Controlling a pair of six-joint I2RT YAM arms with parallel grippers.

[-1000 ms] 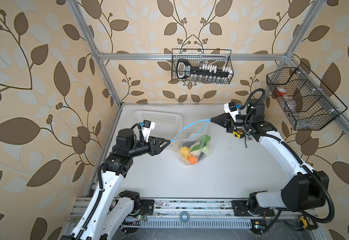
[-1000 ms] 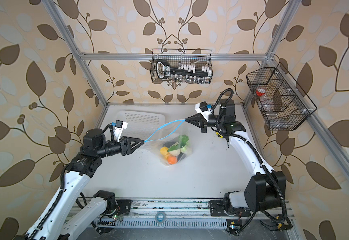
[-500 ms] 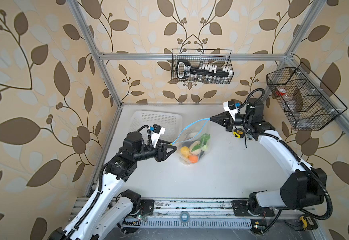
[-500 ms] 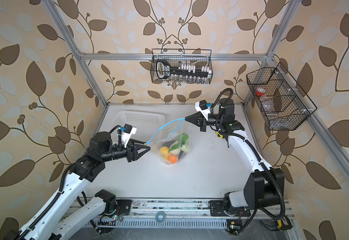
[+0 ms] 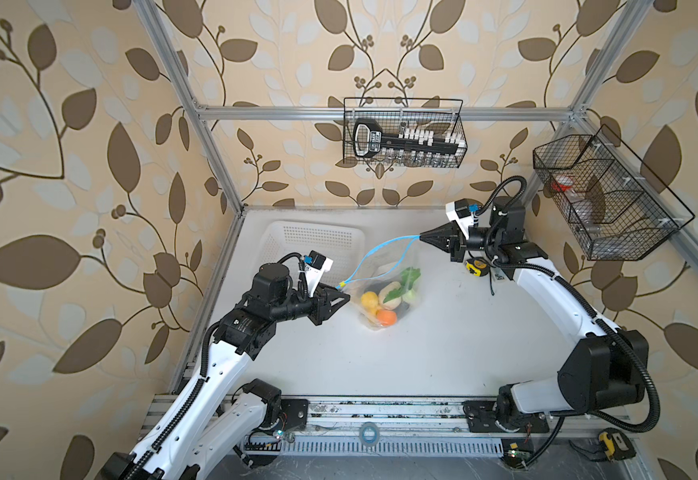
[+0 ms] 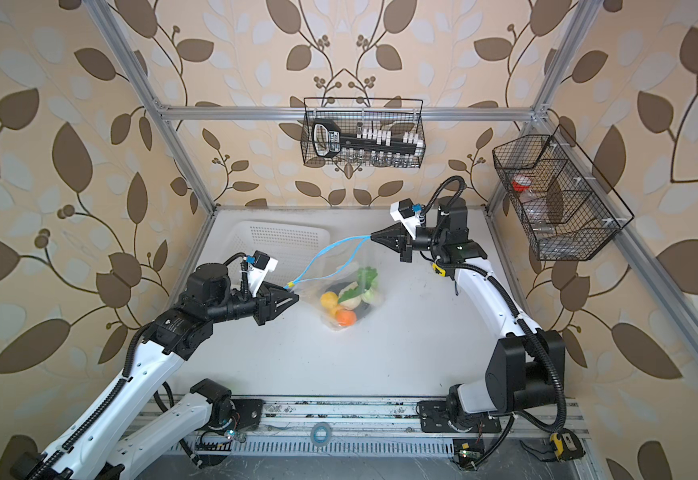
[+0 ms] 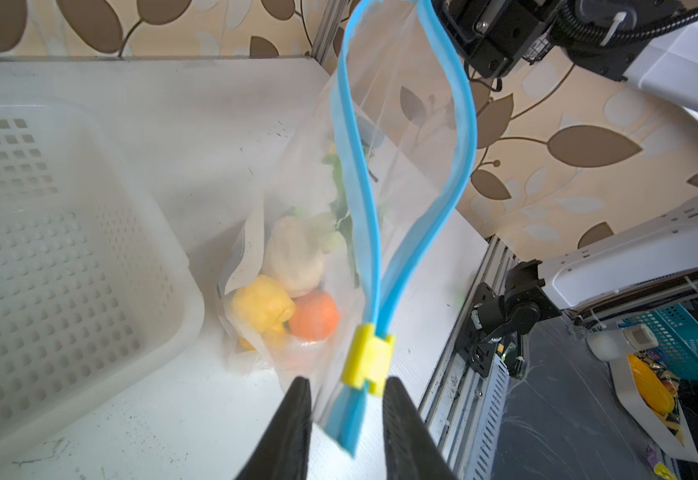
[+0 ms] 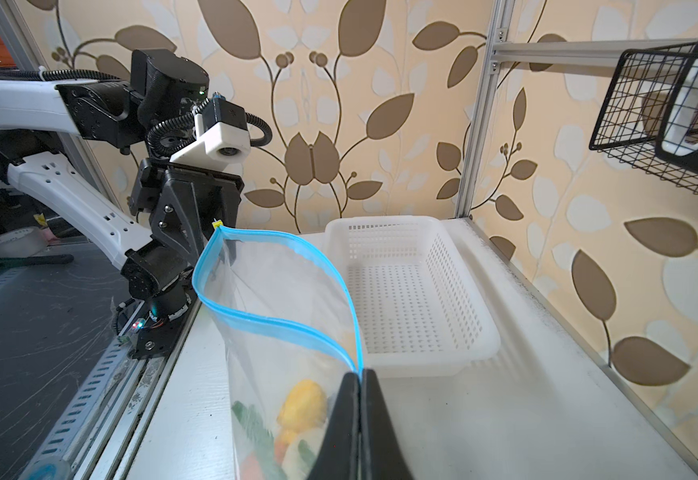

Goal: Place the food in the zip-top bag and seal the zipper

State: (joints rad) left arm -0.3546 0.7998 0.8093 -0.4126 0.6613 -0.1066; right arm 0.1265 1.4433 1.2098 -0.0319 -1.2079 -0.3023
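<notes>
The zip-top bag, with the food inside, rests on the tabletop. Its gaping zipper runs lengthwise from the left tool to the right tool, which is pinched shut on the far corner. The left tool's jaws stand apart astride the near end, just behind the yellow slider, so this low, level arm is likely the one to drive it.
</notes>
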